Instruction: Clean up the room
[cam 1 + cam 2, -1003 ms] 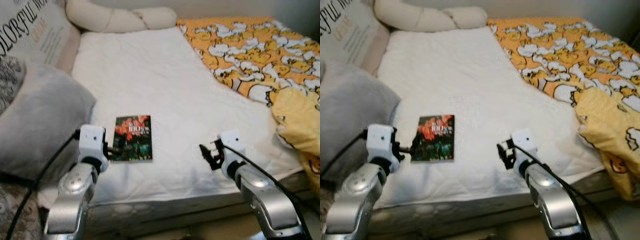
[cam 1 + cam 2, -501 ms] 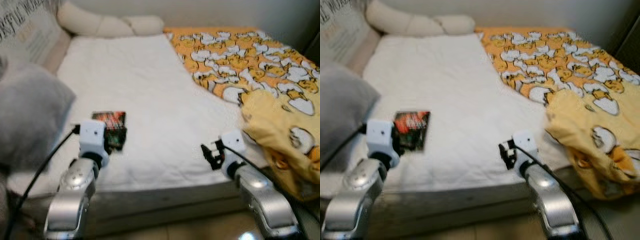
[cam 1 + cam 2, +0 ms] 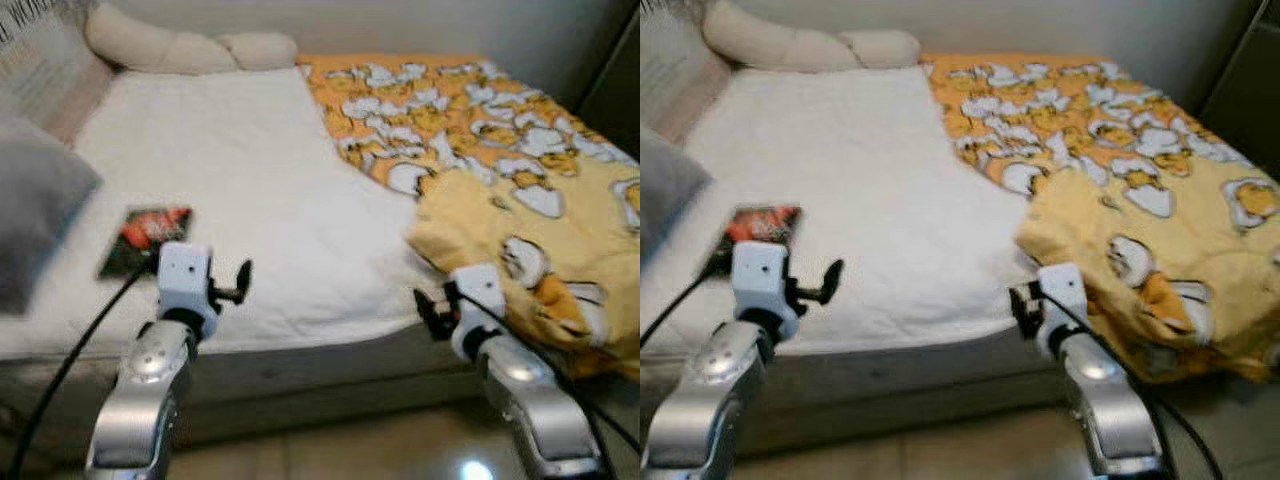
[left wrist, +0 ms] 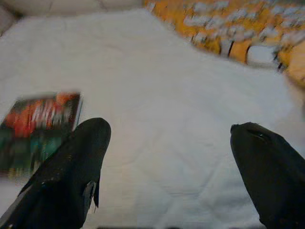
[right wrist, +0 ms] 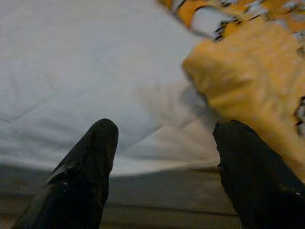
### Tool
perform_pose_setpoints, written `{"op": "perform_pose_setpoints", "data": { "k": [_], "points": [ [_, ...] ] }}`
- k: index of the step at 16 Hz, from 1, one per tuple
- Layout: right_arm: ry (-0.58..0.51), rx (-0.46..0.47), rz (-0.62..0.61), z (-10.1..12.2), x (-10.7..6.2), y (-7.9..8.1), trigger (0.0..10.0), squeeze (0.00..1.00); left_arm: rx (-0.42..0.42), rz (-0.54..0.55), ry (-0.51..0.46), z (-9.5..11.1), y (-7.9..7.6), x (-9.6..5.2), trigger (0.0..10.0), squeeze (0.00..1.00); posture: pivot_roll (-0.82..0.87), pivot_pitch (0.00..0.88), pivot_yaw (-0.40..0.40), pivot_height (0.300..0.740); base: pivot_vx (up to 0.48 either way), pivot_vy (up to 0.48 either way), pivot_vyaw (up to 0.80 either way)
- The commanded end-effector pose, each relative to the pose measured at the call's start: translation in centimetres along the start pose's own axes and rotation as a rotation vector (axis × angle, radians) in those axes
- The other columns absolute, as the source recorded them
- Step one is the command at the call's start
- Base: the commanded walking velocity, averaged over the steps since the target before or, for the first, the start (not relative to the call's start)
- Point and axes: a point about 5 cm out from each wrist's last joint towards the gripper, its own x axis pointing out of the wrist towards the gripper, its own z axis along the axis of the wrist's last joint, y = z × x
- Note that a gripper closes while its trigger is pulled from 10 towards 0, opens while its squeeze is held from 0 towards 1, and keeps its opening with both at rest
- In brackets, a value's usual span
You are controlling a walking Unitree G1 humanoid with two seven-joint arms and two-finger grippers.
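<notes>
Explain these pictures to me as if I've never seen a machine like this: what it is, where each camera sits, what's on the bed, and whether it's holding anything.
This is a humanoid robot with two silver arms, each ending in a two-fingered black gripper. Two pictures come from its head, looking down at a bed with a white cover. The other two come from cameras on its wrists, looking out between the fingers.

On the bed lie a book with a red and dark cover, near the left gripper, and a yellow-orange patterned blanket, bunched up beside the right gripper. Cream pillows sit at the far end.

Both sets of jaws stand open and hold nothing.
</notes>
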Motion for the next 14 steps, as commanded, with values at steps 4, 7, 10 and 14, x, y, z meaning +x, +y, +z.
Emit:
{"op": "perform_pose_setpoints", "data": {
  "k": [4,7,10,14],
  "points": [
    [-0.033,-0.014,-0.011,0.8,0.1,-0.4,10.0,0.00,-0.022,0.024,-0.034,0.9,0.0,0.2,10.0,1.00,-0.06,0.000,-0.013,0.740,0.000,-0.217,0.00],
    [-0.050,-0.027,0.019,1.2,0.2,-0.2,10.0,0.00,0.021,0.011,-0.075,1.3,0.3,0.4,10.0,1.00,-0.07,0.000,-0.010,0.740,0.000,0.000,0.00],
    [-0.076,-0.039,0.059,1.7,0.3,0.4,10.0,0.00,-0.013,-0.011,-0.091,1.5,0.2,0.4,10.0,1.00,-0.07,0.000,-0.007,0.740,0.000,0.000,0.00],
    [-0.078,-0.116,0.128,1.9,0.4,1.4,10.0,0.00,-0.008,-0.027,-0.102,1.7,0.2,0.6,10.0,1.00,-0.07,0.000,-0.003,0.740,0.307,0.000,0.00]
  ]
}}
